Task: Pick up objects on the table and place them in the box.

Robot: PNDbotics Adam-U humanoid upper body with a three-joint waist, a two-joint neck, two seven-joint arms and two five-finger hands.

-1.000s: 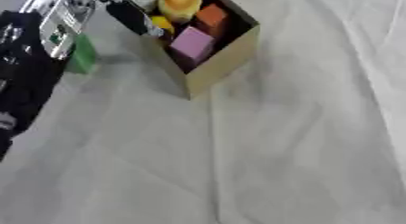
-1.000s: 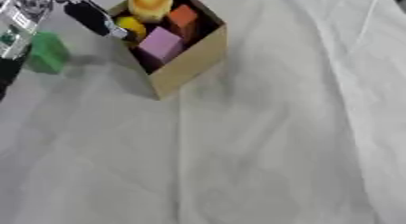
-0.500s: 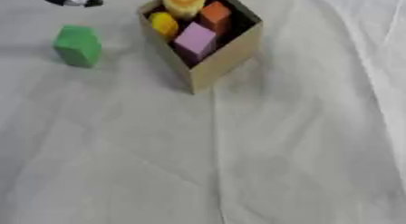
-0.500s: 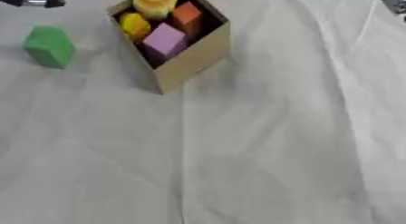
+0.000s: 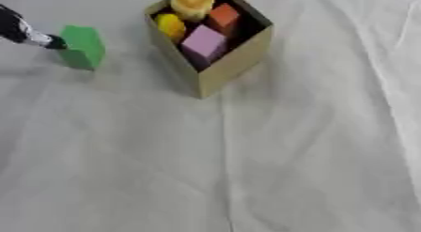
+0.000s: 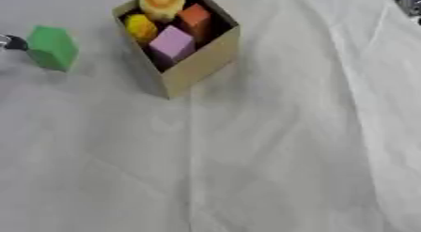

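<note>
No writing or label can be read on anything here. At the left edge only one dark fingertip of the left hand shows, well above the table and only seeming to touch the green block; I cannot tell if the hand is open or closed. The block stands on the white tablecloth, left of the cardboard box. Inside the box lie a yellow piece, a pink cube, an orange block and a round orange-yellow object. The cloth is wrinkled.
</note>
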